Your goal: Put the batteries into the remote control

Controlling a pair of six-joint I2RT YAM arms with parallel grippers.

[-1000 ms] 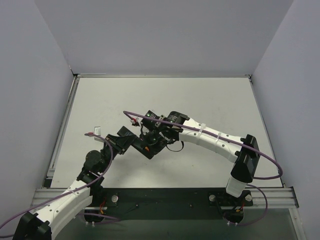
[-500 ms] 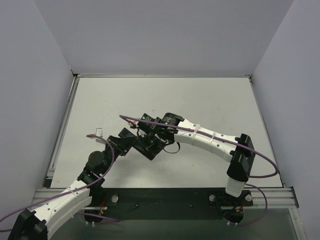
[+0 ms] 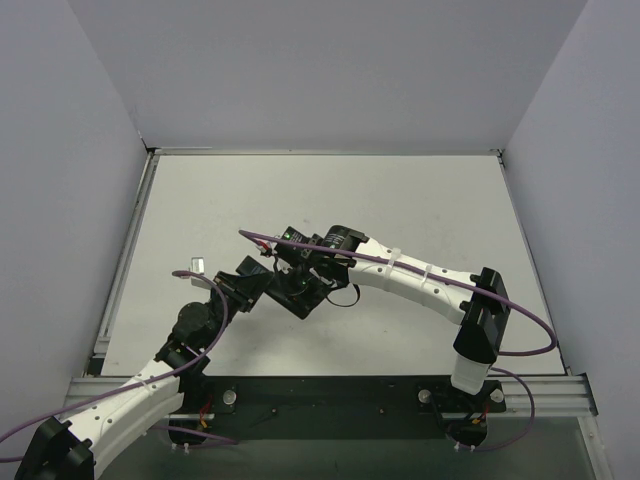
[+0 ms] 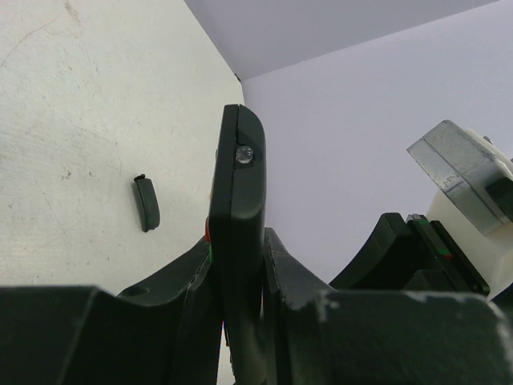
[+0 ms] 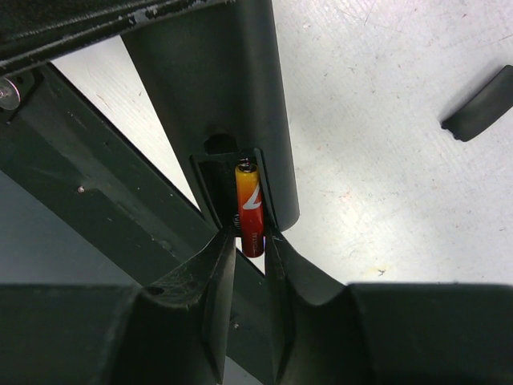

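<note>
L gripper (image 4: 239, 247) clamps remote (image 4: 240, 180) — R gripper (image 5: 249, 243) tips flank battery (image 5: 249, 204) in remote; pinching or loose, can't tell.

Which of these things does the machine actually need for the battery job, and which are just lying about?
In the job:
remote, clamped on edge in the left tool
battery, between the right tool tips, partly in the remote's open slot

Lying about:
black cover, on the table
small pale bit, too small to identify

Matt plastic remote control (image 4: 240, 200), glossy battery (image 5: 250, 210)
</note>
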